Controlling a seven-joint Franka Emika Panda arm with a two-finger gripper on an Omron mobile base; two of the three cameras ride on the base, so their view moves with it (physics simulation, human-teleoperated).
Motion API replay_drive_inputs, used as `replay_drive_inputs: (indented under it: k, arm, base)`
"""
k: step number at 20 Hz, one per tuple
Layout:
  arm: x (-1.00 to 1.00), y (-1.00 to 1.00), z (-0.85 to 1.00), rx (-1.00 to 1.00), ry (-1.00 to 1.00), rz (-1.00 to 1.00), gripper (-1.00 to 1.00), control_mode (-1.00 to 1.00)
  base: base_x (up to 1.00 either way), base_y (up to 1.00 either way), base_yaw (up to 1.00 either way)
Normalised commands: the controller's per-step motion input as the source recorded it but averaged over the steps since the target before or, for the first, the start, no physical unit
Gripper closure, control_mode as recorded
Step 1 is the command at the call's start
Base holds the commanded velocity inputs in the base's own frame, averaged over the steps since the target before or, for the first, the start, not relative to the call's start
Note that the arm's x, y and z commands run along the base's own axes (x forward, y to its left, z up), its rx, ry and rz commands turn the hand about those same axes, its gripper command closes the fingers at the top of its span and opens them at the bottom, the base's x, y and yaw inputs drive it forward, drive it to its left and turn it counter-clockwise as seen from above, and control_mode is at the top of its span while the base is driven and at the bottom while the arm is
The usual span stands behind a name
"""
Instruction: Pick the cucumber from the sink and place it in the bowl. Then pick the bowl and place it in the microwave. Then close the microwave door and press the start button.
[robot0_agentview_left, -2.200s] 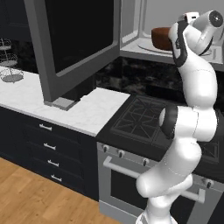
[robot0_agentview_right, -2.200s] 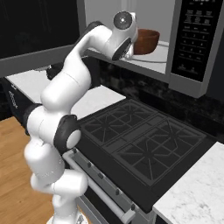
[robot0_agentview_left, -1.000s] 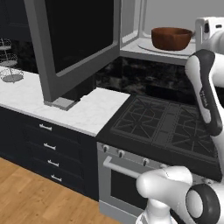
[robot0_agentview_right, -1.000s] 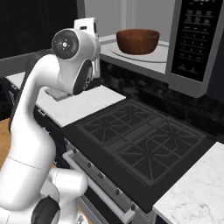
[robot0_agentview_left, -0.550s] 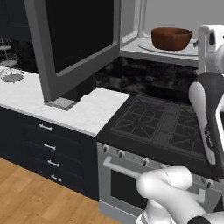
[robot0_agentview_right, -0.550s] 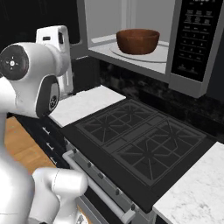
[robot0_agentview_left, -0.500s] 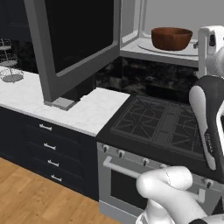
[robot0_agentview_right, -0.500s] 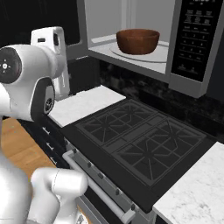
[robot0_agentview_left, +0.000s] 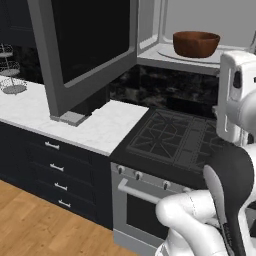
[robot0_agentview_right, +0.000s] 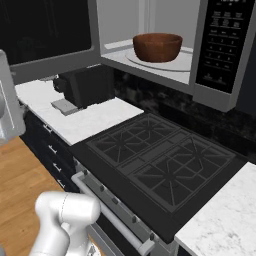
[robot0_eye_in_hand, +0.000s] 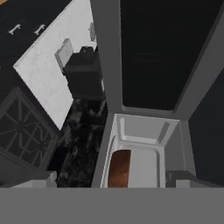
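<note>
Bowl (robot0_agentview_left: 196, 43) is inside the microwave (robot0_agentview_right: 210, 55), sitting on the round turntable, roughly centred on it. Reddish-brown, thick-walled, deep, upright. In the hand view it shows as a brown patch (robot0_eye_in_hand: 119, 168) at the cavity's lower left. Can't see over the rim from any angle, so can't tell what's in it.

Door (robot0_agentview_left: 87, 47) is wide open, hinged at its left edge, dark glass in a grey frame. It swings out over the white worktop (robot0_agentview_left: 102, 127) and covers most of the black coffee machine (robot0_agentview_right: 85, 86) standing under it. The door's lower edge hangs clear above the worktop, with a small grey plate (robot0_agentview_left: 73, 118) lying below it.

Open room: cavity front is unobstructed, with free space around the bowl on all sides of the pale interior. Below it the black stove (robot0_agentview_right: 160, 162) has flat grates. Control panel (robot0_agentview_right: 220, 42) sits on the cavity's right side, free to reach.

Arm is folded back close to the base, well away from the cavity; the hand camera looks at door and cavity from a distance. Jaws are spread wide with nothing between them, though the tips barely show at the bottom of the hand view.
</note>
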Motion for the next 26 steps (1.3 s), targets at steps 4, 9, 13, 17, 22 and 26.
replay_drive_inputs:
  k: [4,9,13,17,22,26]
  arm:
    - [-0.56,0.95,-0.01,0.0,-0.2,-0.13,-1.0,-1.0]
    - [-0.56,0.78,0.0,0.0,-0.18,-0.13,-1.0,-1.0]
    - [-0.06,0.82,-0.12,0.0,-0.09,-0.1,-1.0,-1.0]
    - [0.07,0.87,-0.38,0.0,-0.01,-0.1,-1.0,-1.0]
    - [0.13,0.85,-0.31,0.0,-0.05,-0.14,-1.0,-1.0]
    - [0.41,0.83,-0.32,0.0,-0.03,-0.15,-1.0,-1.0]
  base:
    - [0.0,0.0,0.0]
    - [0.0,0.0,0.0]
    - [0.0,0.0,0.0]
    - [0.0,0.0,0.0]
    - [0.0,0.0,0.0]
    - [0.0,0.0,0.0]
